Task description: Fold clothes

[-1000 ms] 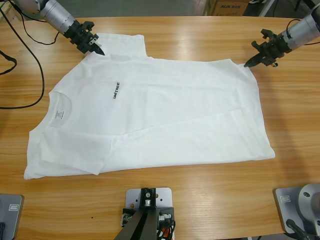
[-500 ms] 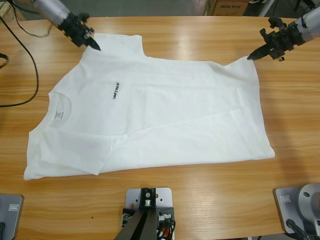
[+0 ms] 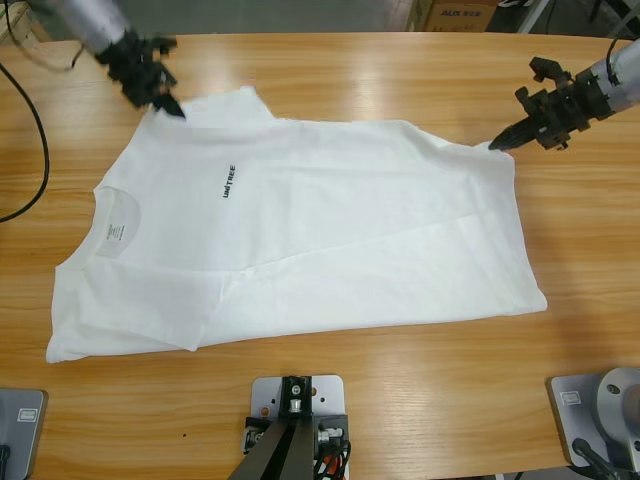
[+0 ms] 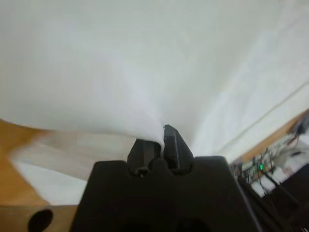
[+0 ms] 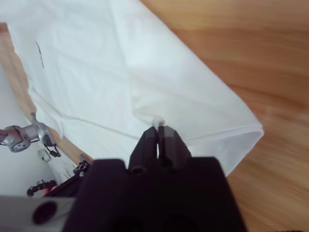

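White T-shirt (image 3: 330, 230) — dark lettering (image 3: 229, 181)

The T-shirt (image 3: 320, 230) lies spread on the worktop (image 3: 400, 400), its collar (image 3: 118, 215) toward the worktop's left end and its hem toward the right. The near sleeve (image 3: 130, 320) lies at the front left. 1 claw (image 3: 168, 107) sits at the far left corner of the shirt, on the far sleeve's edge. The other claw (image 3: 500, 143) sits at the far right corner, on the hem. A cable (image 3: 35, 120) hangs over the worktop left of the shirt.
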### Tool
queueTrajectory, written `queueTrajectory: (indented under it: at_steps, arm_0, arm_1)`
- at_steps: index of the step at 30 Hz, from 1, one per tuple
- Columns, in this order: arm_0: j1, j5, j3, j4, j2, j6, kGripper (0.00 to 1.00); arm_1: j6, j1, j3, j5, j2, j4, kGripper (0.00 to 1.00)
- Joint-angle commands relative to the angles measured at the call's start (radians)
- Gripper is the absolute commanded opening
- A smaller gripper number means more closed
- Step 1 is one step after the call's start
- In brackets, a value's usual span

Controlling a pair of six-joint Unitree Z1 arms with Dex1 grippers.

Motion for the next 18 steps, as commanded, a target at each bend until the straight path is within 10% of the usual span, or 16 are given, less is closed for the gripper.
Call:
queueTrajectory:
  at_steps: [1,18]
  arm_0:
    - [-0.014,0.013,0.410,-0.155,-0.182,-0.012,0.000]
    - [-0.114,0.065,0.682,-0.145,-0.451,-0.025,0.000]
  arm_1:
    - [-0.002,0.010,0.063,0.012,-0.068,-0.007,0.000]
    - [0.052,0.082,0.197,-0.024,-0.199,0.150,0.000]
